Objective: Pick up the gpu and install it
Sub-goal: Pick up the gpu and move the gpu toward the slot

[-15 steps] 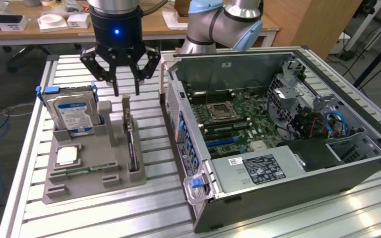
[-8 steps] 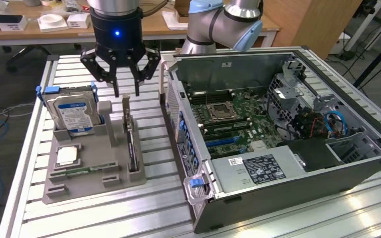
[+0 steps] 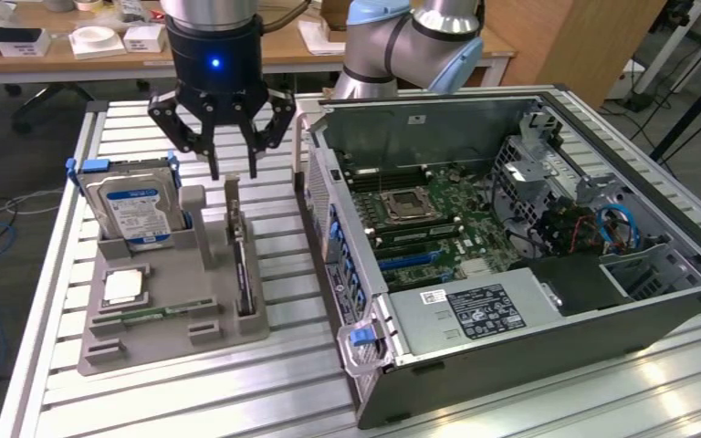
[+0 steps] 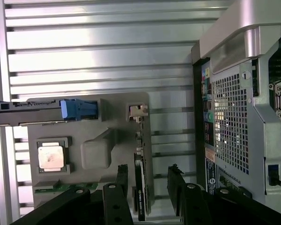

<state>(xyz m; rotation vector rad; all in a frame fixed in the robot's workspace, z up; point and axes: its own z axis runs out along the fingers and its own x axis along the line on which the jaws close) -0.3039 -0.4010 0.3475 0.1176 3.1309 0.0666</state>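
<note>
your gripper [image 3: 233, 172] hangs released and empty just above the gray holder [image 3: 156, 339]; the gpu [image 3: 244, 266] stands on edge in that holder, between the spread jaws.

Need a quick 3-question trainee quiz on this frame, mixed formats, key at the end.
1. The open gripper hangs over: A) the computer case, B) the gray holder, C) the wooden desk.
2. True or false: the gpu stands on edge in the holder, not gripped.
3. Fill in: in the exterior view, the hard drive stands to the gpu's ____.
Key: 1 B; 2 true; 3 left.
</note>
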